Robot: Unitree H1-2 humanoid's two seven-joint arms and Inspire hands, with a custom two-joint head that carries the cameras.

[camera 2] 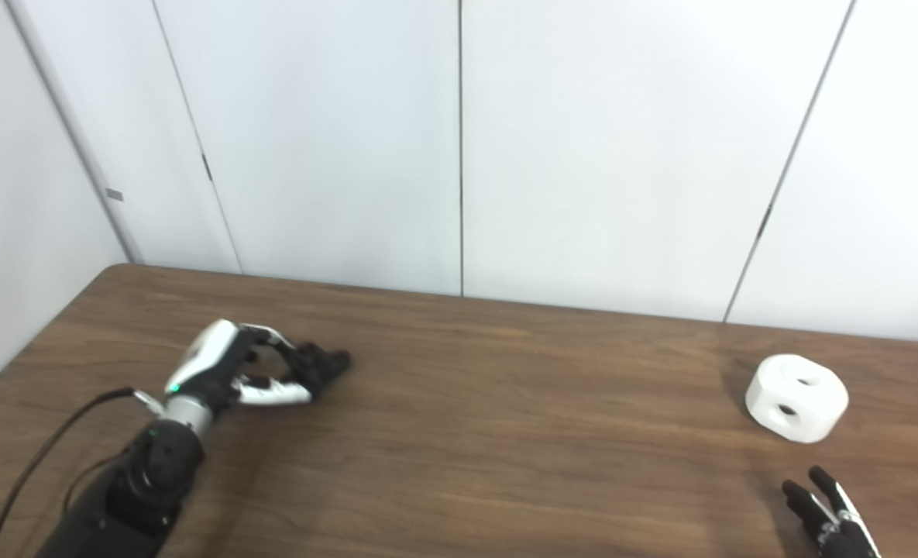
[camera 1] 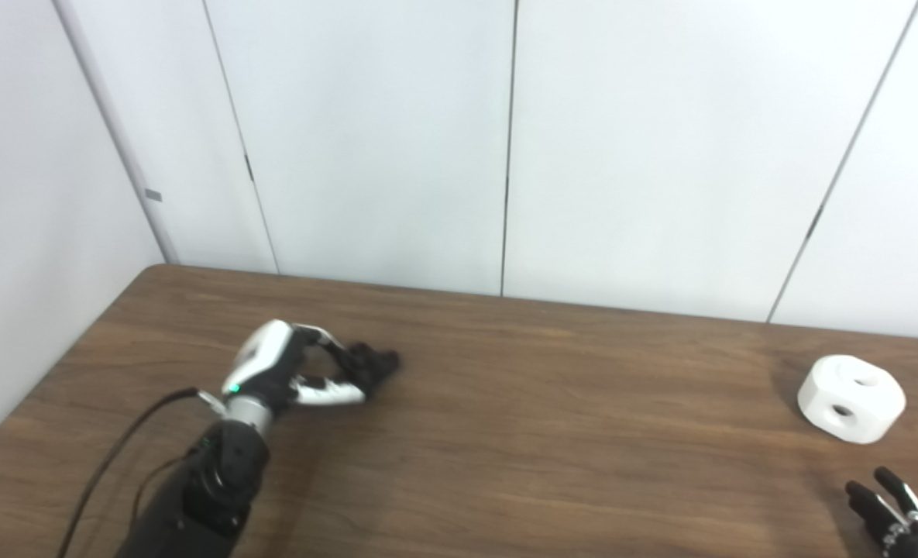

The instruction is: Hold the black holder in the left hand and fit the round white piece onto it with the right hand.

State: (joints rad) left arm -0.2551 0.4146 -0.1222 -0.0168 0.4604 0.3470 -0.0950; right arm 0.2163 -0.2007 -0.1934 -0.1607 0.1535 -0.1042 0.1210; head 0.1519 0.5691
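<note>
1. The worktop [camera 1: 551, 434] is a dark brown wood-grain surface, its far edge set against white wall panels [camera 1: 366, 139].
2. The left robot hand [camera 1: 296, 368] is over the left part of the worktop, nearer the far edge than the near one, with its arm coming in from the bottom left.
3. Its fingers [camera 1: 327, 339] and thumb are curled toward the black holder [camera 1: 372, 364] and touch it, closing around its near end. The holder is dark and small in both views, so its shape is hard to make out, and I cannot tell whether it is lifted or sits on the wood.
4. A black cable [camera 1: 118, 453] runs along the left arm from the wrist down to the bottom edge.
5. The round white piece [camera 1: 851, 398] sits on the worktop near the right edge, closer to the far edge, well apart from the holder. It is a thick puck with rounded sides and two dark holes showing.
6. The right robot hand [camera 2: 826, 511] shows only partly at the near right corner, near the white piece but not touching it. Its fingers point up and are spread apart, holding nothing.
</note>
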